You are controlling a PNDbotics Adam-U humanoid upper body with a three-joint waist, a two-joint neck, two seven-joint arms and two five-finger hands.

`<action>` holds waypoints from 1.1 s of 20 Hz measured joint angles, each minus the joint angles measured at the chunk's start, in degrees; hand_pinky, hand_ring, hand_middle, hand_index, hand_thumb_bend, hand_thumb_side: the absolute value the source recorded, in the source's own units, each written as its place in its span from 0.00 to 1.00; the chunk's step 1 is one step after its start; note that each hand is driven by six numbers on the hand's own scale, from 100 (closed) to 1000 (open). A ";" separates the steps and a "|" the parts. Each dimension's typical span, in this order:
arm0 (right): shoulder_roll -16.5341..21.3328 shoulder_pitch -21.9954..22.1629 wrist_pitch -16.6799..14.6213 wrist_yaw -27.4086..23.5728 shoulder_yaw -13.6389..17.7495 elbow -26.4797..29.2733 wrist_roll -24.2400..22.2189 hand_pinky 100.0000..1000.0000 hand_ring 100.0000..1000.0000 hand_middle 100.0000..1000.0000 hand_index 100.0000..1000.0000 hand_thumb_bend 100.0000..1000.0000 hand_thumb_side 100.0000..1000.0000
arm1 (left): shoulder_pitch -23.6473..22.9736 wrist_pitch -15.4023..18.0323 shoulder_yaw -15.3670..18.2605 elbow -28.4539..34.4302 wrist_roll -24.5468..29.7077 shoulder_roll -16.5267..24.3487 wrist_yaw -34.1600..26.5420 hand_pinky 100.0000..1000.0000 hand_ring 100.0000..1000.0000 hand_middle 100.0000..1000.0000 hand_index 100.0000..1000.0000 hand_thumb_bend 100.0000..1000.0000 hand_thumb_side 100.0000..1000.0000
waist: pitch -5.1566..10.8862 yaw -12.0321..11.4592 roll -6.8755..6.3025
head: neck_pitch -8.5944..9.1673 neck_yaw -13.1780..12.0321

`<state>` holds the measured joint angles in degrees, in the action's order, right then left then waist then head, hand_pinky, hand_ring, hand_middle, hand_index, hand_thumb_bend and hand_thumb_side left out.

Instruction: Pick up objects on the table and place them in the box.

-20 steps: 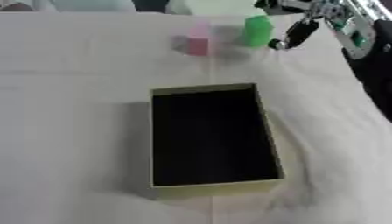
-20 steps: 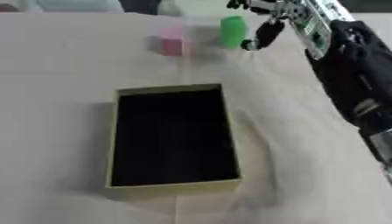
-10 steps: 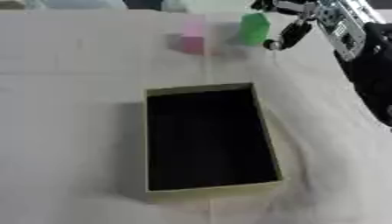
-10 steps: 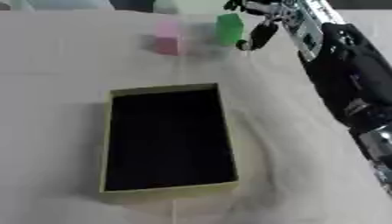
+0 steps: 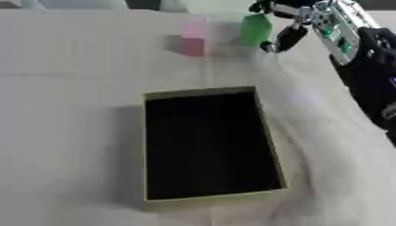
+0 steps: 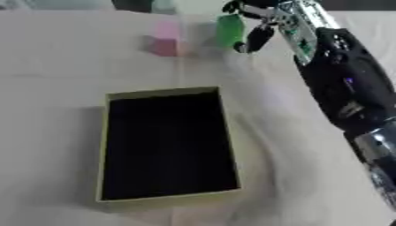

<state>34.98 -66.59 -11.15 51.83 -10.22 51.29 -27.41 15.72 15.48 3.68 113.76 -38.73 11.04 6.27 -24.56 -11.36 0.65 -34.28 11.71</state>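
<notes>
An open box (image 5: 206, 145) with pale yellow walls and a dark inside lies in the middle of the white cloth. At the far edge stand a pink block (image 5: 193, 39) and, to its right, a green block (image 5: 254, 30). My right hand (image 5: 287, 27) reaches in from the upper right and sits against the green block's right side, thumb hanging beside it and fingers over its top. The fingers are not closed round the block. The left hand shows in neither view.
The white cloth (image 5: 70, 132) covers the table, with creases to the right of the box. My black right forearm (image 6: 344, 88) runs down the right side of the views.
The whole picture has shifted, so the camera moved. My right hand has stayed by the green block, closing in slightly on it. The blocks and the box have stayed where they were.
</notes>
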 measured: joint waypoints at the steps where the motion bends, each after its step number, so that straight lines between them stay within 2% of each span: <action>1: -0.04 0.00 0.05 0.08 0.04 -0.17 0.12 0.81 0.88 0.87 0.95 0.17 0.00 | 0.00 -0.02 0.00 0.00 0.02 -0.01 0.02 0.84 0.58 0.60 0.79 0.46 0.95 | -0.11 -0.06 0.03 | 0.12 0.04; 5: -0.37 -0.07 -0.15 0.08 0.35 -0.50 0.43 0.78 0.82 0.77 0.87 0.00 0.00 | 0.11 -0.13 -0.16 0.00 0.13 -0.42 0.08 0.85 0.57 0.60 0.79 0.46 0.95 | -0.29 -0.08 0.18 | 0.33 0.21; 11: -0.43 -0.25 -0.55 -0.51 0.36 -0.51 1.12 0.72 0.74 0.55 0.72 0.00 0.00 | 0.19 -0.30 -0.29 0.00 0.29 -0.45 0.37 0.85 0.57 0.59 0.78 0.46 0.95 | -0.38 -0.21 0.27 | 0.38 0.28; 19: -0.45 -0.21 -0.27 -0.50 0.14 0.19 3.84 0.71 0.70 0.49 0.66 0.00 0.00 | 0.36 -0.44 -0.29 0.00 0.40 -0.46 0.52 0.84 0.57 0.59 0.78 0.46 0.95 | -0.29 -0.04 0.60 | 0.35 0.20; 22: -0.35 0.13 -0.26 -0.87 -0.42 1.86 3.99 0.70 0.69 0.48 0.65 0.00 0.00 | 0.35 -0.48 -0.29 0.00 0.42 -0.46 0.52 0.84 0.57 0.58 0.78 0.46 0.95 | 0.41 0.08 0.75 | 0.05 -0.03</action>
<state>34.64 -66.46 -11.41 50.96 -10.64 53.15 -23.42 16.07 15.00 3.39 113.76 -38.31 10.59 6.79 -24.15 -11.28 1.40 -34.22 11.68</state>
